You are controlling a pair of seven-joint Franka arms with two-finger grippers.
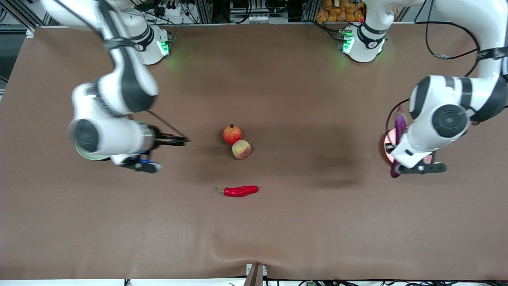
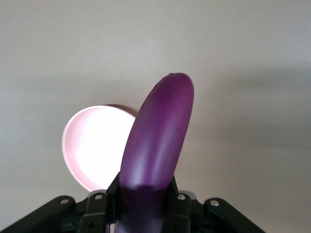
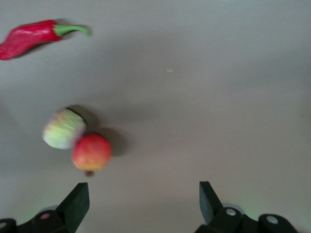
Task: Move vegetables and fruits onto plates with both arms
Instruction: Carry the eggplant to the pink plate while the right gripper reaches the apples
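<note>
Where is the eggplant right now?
The eggplant is held in the left gripper, over the pink plate at the left arm's end of the table.

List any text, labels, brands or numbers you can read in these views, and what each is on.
No readable text in any view.
The eggplant, chili pepper, both fruits, the pink plate and the brown table cover carry no markings.
Small marks on the arm bases by the green lights are too small to read.

Eggplant (image 2: pixel 158 145) has a smooth, glossy purple skin that looks like plastic, and the chili (image 1: pixel 238 191) is shiny too. The pink plate (image 2: pixel 92 148) looks matt and smooth, and the brown table cover (image 1: pixel 254 238) looks like matt cloth, with a few soft wrinkles at the lower middle of the front view.
</note>
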